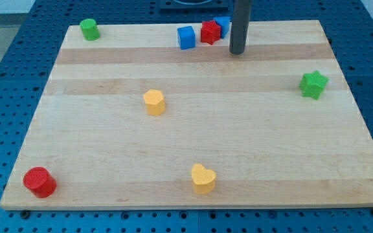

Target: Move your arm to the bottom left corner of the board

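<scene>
My tip (pixel 237 52) rests on the wooden board (pixel 193 162) near the view's top, right of centre. It stands just right of a red block (pixel 210 32) and below a blue block (pixel 223 26) partly hidden behind the red one. A blue cube (pixel 186 37) lies left of the red block. A red cylinder (pixel 39 182) sits at the board's bottom left corner, far from the tip.
A green cylinder (pixel 90 29) sits at the top left corner. A green star (pixel 313 85) lies at the right. A yellow block (pixel 154 102) lies left of centre and a yellow heart (pixel 203 178) near the bottom edge. A blue perforated table surrounds the board.
</scene>
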